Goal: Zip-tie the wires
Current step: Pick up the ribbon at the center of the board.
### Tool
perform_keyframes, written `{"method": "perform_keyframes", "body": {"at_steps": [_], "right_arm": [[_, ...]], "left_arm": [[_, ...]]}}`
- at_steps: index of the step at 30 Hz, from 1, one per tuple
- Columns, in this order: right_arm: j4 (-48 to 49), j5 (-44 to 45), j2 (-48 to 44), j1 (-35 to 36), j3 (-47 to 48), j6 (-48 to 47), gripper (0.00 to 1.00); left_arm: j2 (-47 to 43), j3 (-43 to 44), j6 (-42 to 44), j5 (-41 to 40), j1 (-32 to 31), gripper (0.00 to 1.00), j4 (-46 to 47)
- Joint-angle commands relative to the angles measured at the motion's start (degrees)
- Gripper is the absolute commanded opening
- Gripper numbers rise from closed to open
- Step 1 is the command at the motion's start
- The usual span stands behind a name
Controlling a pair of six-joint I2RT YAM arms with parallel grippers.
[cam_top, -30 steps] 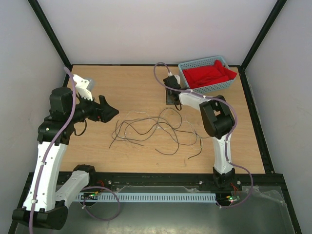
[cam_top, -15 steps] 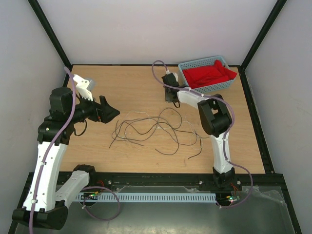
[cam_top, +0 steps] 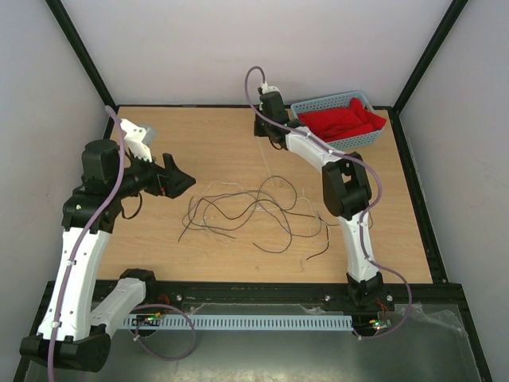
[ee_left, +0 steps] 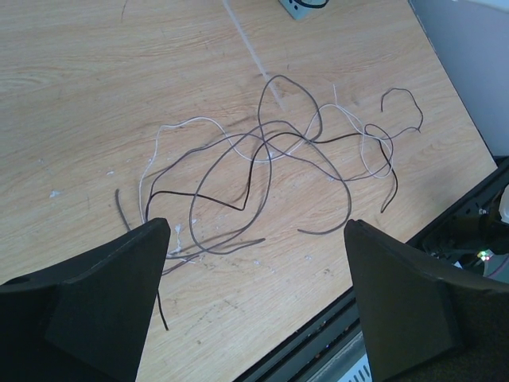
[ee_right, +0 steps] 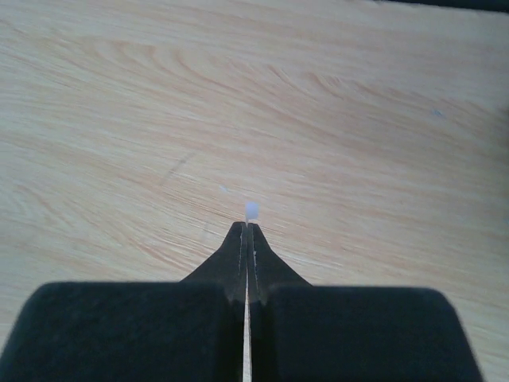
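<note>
Far-right: basket [cam_top: 358, 139] w/ red cloth [cam_top: 342, 119] | L pincer [ee_left: 256, 231] wide | R pincer [ee_right: 248, 231] grips zip tie [ee_right: 251, 211]

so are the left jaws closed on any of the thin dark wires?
No, the left gripper has its jaws wide apart and empty, with the thin dark curly wires lying below.

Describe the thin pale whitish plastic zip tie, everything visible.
The thin, pale whitish plastic zip tie is a straight, narrow strip. The right gripper is shut on it near one end, with a small white tip poking out past its closed jaws. In the left wrist view the rest slants over the wooden table toward the tangle of thin dark wires, its free end by their far loop; contact there is unclear.
</note>
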Motion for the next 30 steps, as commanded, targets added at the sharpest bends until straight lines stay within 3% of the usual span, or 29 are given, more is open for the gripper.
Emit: {"method": "perform_keyframes", "body": {"at_steps": [1, 5, 11, 16, 19, 30], "right_arm": [[9.63, -9.11, -7.04, -0.24, -2.57, 0.77, 0.00], [21.30, -17.26, -17.13, -2.06, -12.39, 3.51, 0.00], [28.87, -30.58, -31.87, -5.68, -23.35, 8.69, 0.00], [34.56, -36.28, -44.04, -6.11, -34.59, 11.49, 0.00], [38.96, -40.55, -49.84, -6.10, -40.32, 17.14, 0.00], [60.74, -44.85, -63.97, -5.71, -57.84, 39.28, 0.00]], "left_arm": [[1.23, 2.84, -0.36, 1.04, 0.36, 0.92, 4.39], [1.56, 2.43, -4.37, 6.00, 0.45, 0.93, 12.95], [0.79, -6.17, -17.93, 14.76, 0.73, 0.97, 39.71], [2.18, -7.77, -19.17, 18.31, -1.22, 0.97, 45.51], [2.60, -8.62, -18.12, 18.82, -5.72, 0.97, 48.72], [6.13, -11.49, -12.83, 10.57, -21.69, 0.98, 55.33]]}}
